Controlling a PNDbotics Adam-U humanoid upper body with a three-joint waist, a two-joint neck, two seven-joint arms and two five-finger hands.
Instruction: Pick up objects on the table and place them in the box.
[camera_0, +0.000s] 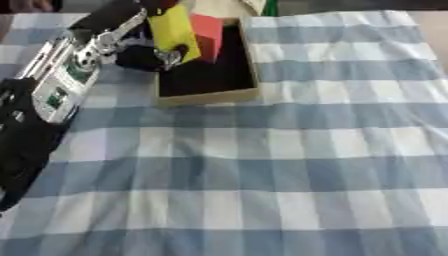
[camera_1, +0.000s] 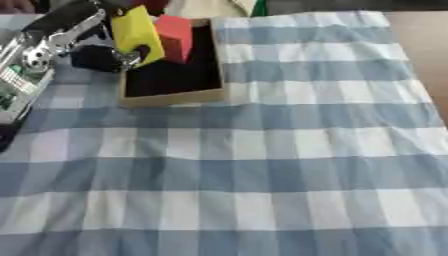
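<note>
A shallow tan box (camera_0: 210, 95) with a black inside stands at the back edge of the checked cloth. A red block (camera_0: 208, 35) leans inside it near the back. My left hand (camera_0: 144, 56) reaches in from the left and its black fingers curl round a thick yellow block (camera_0: 173, 31), which hangs tilted over the box's left rim. My right hand shows in neither view.
Blue and white checked cloth (camera_0: 280, 165) covers the table. My silver and black left forearm (camera_0: 61, 85) lies along the left side. Beyond the box sit a pale object and something green (camera_0: 269, 7). Bare brown table (camera_1: 424, 35) shows at the far right.
</note>
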